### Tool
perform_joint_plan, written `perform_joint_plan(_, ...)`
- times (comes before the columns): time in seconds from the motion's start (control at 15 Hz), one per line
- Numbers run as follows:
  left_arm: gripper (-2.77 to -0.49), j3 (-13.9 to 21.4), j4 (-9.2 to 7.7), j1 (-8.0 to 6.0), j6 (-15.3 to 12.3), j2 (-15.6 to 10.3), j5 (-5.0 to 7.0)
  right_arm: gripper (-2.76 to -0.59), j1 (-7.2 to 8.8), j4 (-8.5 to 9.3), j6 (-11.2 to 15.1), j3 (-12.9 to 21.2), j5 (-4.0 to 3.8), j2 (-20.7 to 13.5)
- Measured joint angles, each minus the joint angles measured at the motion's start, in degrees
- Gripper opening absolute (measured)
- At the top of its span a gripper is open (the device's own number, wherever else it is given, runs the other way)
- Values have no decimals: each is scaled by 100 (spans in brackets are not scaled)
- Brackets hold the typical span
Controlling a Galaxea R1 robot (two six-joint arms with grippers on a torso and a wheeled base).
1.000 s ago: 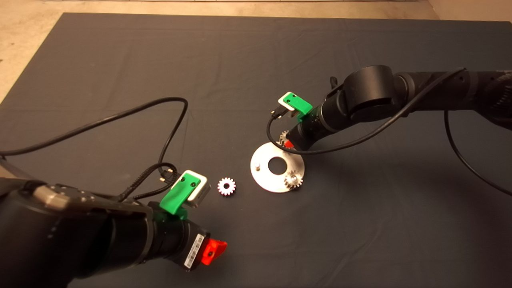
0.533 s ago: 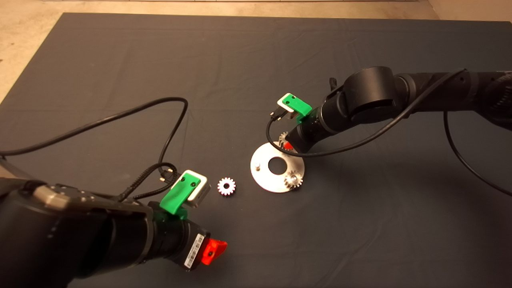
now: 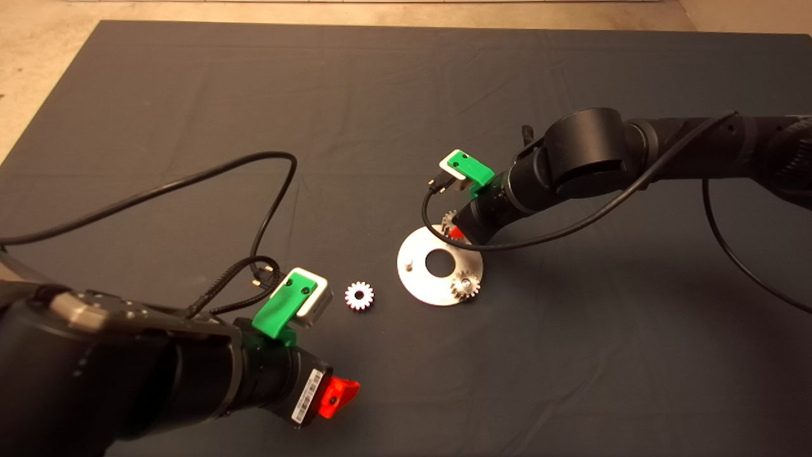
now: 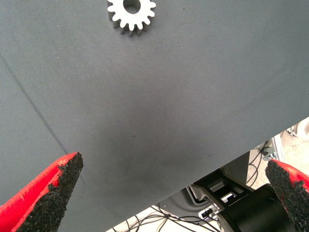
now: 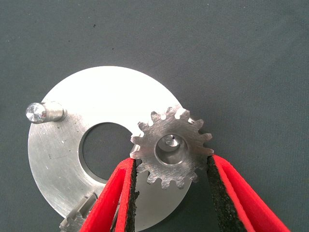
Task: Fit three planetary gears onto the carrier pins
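Roughly midway: one gear (image 3: 465,285) seated; right gripper (image 5: 171,186) pinches second gear (image 5: 171,147) over its pin; bright gear (image 3: 359,296) waits on the mat beside the spread left gripper (image 4: 174,193).

Head view: high above the mat (image 3: 406,76), looking steeply down, taking in nearly the whole mat plus a floor strip past its far edge; both arms enter from the sides. Left wrist view: on the left gripper (image 4: 169,193), low over the mat near its near edge, facing down and outward past that edge to floor clutter; it catches the bright gear (image 4: 131,14), which the head view also shows (image 3: 359,295) near the mat's middle. Right wrist view: on the right gripper (image 5: 171,193), very close, facing straight down at the disc (image 5: 63,150), shared with the head view (image 3: 415,279).
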Motion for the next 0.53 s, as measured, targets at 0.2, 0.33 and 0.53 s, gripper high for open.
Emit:
perform_joint_plan(0.2,-51,0,0,0,0,-4,-2,-241,0,-11,-2,0,-2,0)
perform_joint_plan(0.33,-51,0,0,0,0,-15,0,-241,0,-12,-5,0,0,0)
perform_joint_plan(0.53,-51,0,0,0,0,-15,-2,-241,0,-11,-7,0,4,0)
